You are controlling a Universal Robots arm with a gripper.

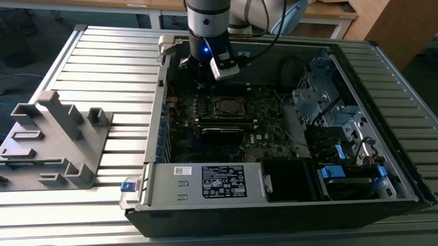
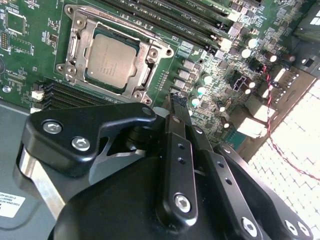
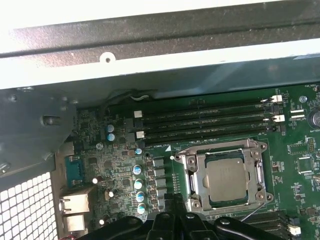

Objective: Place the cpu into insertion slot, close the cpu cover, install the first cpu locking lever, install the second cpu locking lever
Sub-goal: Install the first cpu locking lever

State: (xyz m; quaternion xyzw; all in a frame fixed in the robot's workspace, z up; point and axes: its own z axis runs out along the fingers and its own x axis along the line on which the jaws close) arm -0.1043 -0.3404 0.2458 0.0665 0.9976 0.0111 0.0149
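Surface: a grey ribbed metal table (image 1: 102, 61) carries an open black computer case (image 1: 274, 225) lying on its side.
Chip: the cpu (image 2: 111, 62), a small flat square with a dull silver-grey metal top, sits in its socket on the green motherboard (image 3: 287, 140) inside the case.
Frame: the cpu cover (image 2: 74, 47), a thin silvery metal square with an open window, lies flat around the cpu, closed over its edges.
Rods: thin wire locking levers (image 2: 121, 24) run along the socket edges beside the cpu; whether they are hooked down is too hard to make out.
Claw: the black gripper (image 2: 175, 102) hangs just beside the cpu, off one socket corner, over small silver-topped capacitors (image 3: 140, 185). Its tips are drawn together and it holds nothing.
Hidden: in the exterior view the arm's wrist (image 1: 205, 56) covers the claw. In both wrist views the claw's own body cuts off the board nearest the camera.
Case contents: long black memory slots (image 3: 205, 117) lie just beside the cpu. A black rectangular module (image 1: 220, 134) sits near the cpu's other side. A metal drive cage (image 1: 318, 95) stands toward the exterior view's right of the cpu.
Edges: the case's grey wall rises just past the memory slots, and the space above the cpu is open.
Outside: a grey plastic fixture (image 1: 55, 138) stands on the table, well apart from the cpu.
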